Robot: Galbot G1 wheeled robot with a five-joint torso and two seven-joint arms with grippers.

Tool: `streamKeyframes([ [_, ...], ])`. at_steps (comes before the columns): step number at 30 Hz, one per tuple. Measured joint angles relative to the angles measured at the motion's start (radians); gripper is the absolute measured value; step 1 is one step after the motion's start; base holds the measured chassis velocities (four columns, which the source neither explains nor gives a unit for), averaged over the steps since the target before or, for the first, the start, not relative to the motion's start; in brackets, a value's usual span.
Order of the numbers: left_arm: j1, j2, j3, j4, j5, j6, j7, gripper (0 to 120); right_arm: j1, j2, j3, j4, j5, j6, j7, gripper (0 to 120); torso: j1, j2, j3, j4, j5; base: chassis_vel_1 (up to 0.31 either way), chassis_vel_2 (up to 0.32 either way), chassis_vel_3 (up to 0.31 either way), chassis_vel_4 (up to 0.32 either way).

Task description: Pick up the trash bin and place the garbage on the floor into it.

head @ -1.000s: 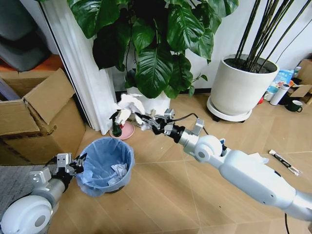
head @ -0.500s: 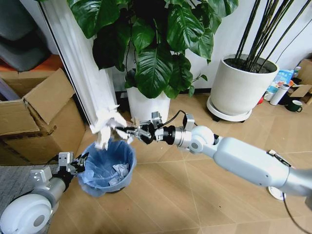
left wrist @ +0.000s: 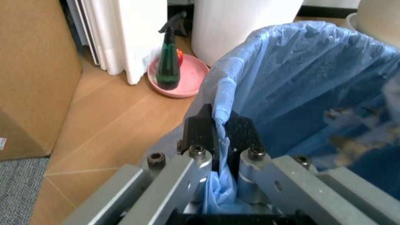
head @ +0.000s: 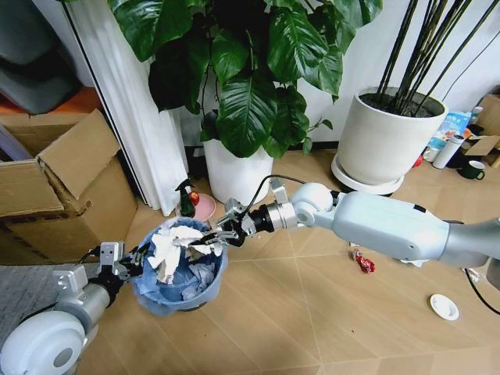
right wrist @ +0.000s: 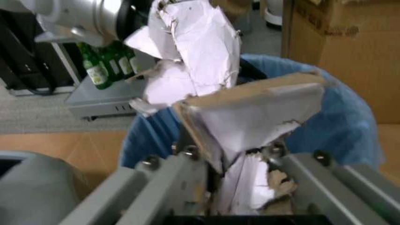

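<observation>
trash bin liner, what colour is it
Light blue; the trash bin liner shows best in the left wrist view.

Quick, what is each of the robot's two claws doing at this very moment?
Left gripper: shut on the blue-bag-lined round dark trash bin's rim.
Right gripper: letting go of crumpled white paper scraps, over the bin.

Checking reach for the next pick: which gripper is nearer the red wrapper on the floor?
Right. The right gripper is letting go of white paper scraps over the trash bin, a short way from the red wrapper. The left gripper clamps the bin's left rim.
</observation>
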Motion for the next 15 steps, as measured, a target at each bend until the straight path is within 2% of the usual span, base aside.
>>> streamKeyframes([
  [6, 0.001, -0.001, 0.003, -0.013, -0.011, 0.003, -0.004, 0, -0.009, 0.011, -0.002, -0.030, -0.017, -0.001, 0.003, 40, 0.000, 0.000, 0.000, -0.0001, 0.0000, 0.000, 0.000, 0.000, 0.000],
  [8, 0.001, 0.000, 0.004, -0.013, -0.012, 0.004, -0.004, 0, -0.009, 0.012, -0.002, -0.032, -0.018, -0.001, 0.003, 43, 0.000, 0.000, 0.000, -0.0001, 0.0000, 0.000, 0.000, 0.000, 0.000],
  [11, 0.001, 0.000, 0.005, -0.013, -0.017, 0.005, -0.005, 0, -0.010, 0.023, -0.001, -0.034, -0.019, 0.002, 0.005, 58, 0.000, 0.000, 0.000, -0.0001, 0.0000, 0.000, 0.000, 0.000, 0.000],
  [13, 0.000, 0.001, 0.007, -0.015, -0.020, 0.006, -0.005, 0, -0.010, 0.030, -0.001, -0.035, -0.022, 0.004, 0.007, 62, 0.000, 0.000, 0.000, 0.0000, 0.0000, 0.000, 0.000, 0.000, 0.000],
  [15, 0.000, 0.001, 0.008, -0.019, -0.023, 0.008, -0.006, 0, -0.005, 0.038, -0.001, -0.039, -0.028, 0.008, 0.007, 73, 0.000, 0.000, 0.000, 0.0000, 0.0000, 0.000, 0.000, 0.000, 0.000],
])
